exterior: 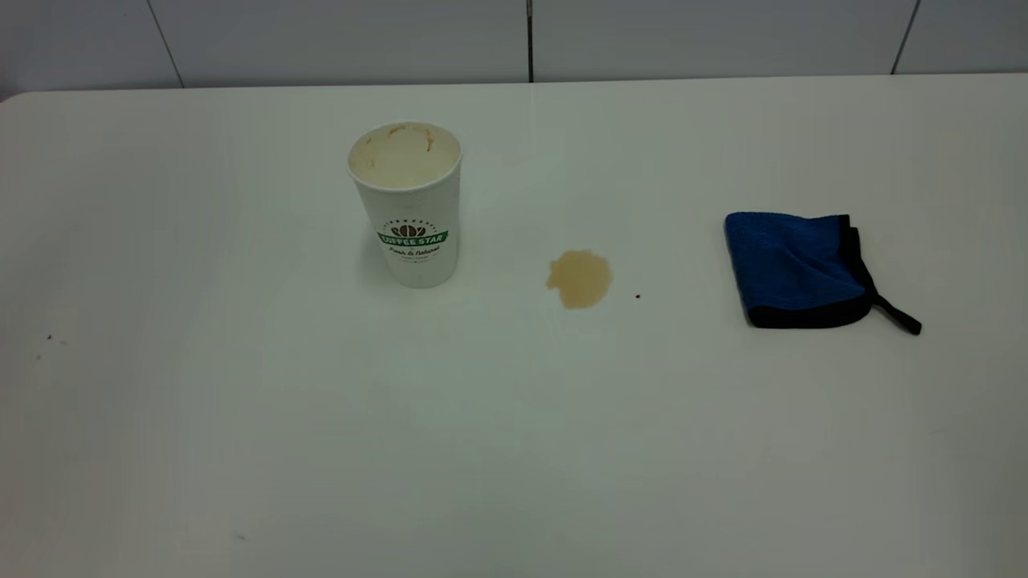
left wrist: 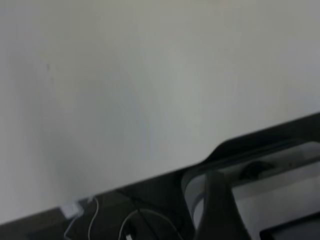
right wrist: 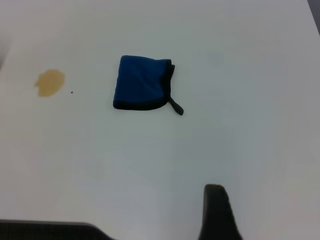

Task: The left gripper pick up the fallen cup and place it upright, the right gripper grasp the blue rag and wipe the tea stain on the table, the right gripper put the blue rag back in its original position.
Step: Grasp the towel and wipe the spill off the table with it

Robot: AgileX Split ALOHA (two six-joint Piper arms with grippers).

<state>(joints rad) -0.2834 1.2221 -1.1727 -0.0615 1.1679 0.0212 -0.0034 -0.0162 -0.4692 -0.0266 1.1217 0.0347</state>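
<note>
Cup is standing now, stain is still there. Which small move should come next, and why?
Probably the right gripper should descend toward the blue rag. The cup already stands upright, the tea stain remains unwiped, and the rag lies untouched.

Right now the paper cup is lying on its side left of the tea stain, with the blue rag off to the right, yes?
Not quite: the exterior view shows the paper cup standing upright, left of the tea stain, the blue rag to the right.

A pale tiled wall point(exterior: 514, 36) with thin dark seams runs along the far side, behind a wide white tabletop point(exterior: 241, 417) under soft, even light.
</note>
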